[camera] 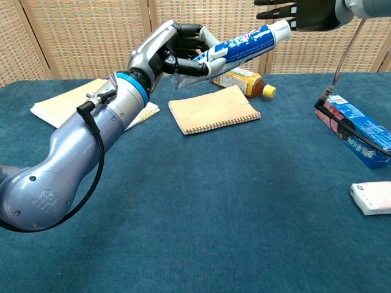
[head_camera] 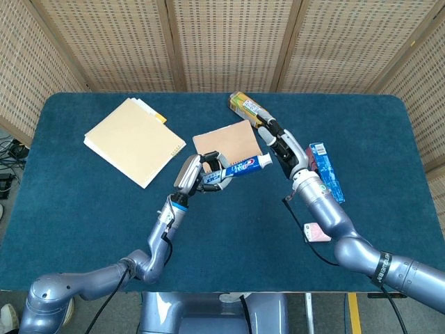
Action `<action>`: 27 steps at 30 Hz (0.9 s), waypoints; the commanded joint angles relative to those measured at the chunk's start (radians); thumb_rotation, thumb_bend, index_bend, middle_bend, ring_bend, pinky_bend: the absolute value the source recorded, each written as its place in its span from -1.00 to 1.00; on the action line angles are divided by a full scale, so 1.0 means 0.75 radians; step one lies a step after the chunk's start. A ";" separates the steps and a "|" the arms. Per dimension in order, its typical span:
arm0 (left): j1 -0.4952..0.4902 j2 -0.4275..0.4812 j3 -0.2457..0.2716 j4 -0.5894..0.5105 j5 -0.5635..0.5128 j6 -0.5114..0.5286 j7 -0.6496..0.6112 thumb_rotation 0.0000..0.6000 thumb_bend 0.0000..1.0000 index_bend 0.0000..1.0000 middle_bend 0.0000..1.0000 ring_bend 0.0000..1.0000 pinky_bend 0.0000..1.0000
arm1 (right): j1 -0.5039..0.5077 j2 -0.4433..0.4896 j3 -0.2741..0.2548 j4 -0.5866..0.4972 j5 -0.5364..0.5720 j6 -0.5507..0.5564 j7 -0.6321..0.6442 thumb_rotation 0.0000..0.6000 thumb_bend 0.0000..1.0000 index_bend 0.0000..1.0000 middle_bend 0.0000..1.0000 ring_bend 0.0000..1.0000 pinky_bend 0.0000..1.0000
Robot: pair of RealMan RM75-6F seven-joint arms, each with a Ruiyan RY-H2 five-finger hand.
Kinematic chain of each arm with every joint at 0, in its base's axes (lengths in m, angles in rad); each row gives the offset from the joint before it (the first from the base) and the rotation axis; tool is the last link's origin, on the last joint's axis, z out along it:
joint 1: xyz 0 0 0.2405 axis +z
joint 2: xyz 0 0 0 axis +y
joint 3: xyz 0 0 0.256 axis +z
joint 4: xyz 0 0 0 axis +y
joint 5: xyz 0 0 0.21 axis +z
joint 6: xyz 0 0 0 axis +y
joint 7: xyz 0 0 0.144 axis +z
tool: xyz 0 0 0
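My left hand (head_camera: pixel 197 173) grips the flat end of a blue and white toothpaste tube (head_camera: pixel 243 167) and holds it in the air above the table, cap pointing right. In the chest view the left hand (camera: pixel 165 55) carries the toothpaste tube (camera: pixel 241 44) tilted upward. My right hand (head_camera: pixel 283 149) hovers just past the white cap with fingers spread and holds nothing. At the top edge of the chest view the right hand (camera: pixel 302 12) sits just above the cap, and I cannot tell whether it touches it.
A brown spiral notebook (head_camera: pixel 226 138) lies below the tube. A bottle with a yellow cap (head_camera: pixel 247 107) lies behind it. A cream folder stack (head_camera: pixel 133 141) is at the left. A blue box (head_camera: pixel 327 173) and a small white packet (head_camera: pixel 317 234) lie at the right.
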 commanded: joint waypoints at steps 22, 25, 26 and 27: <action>0.140 0.436 0.424 -0.037 0.191 -0.251 0.242 1.00 -0.94 -0.82 -0.94 -0.83 -0.60 | -0.190 0.225 -0.406 0.202 -0.591 0.327 -0.564 -0.43 -1.00 -1.00 -1.00 -1.00 -1.00; 0.166 0.497 0.413 -0.122 0.159 -0.244 0.288 1.00 -1.00 -1.00 -1.00 -1.00 -0.85 | -0.235 0.242 -0.443 0.208 -0.652 0.373 -0.542 -0.17 -1.00 -1.00 -1.00 -1.00 -1.00; 0.176 0.523 0.411 -0.153 0.152 -0.240 0.304 1.00 -1.00 -1.00 -1.00 -1.00 -0.92 | -0.252 0.249 -0.455 0.207 -0.672 0.390 -0.533 -0.12 -1.00 -1.00 -1.00 -1.00 -1.00; 0.190 0.558 0.409 -0.194 0.141 -0.231 0.330 1.00 -1.00 -1.00 -1.00 -1.00 -0.95 | -0.273 0.259 -0.469 0.205 -0.695 0.410 -0.518 -0.10 -1.00 -1.00 -1.00 -1.00 -1.00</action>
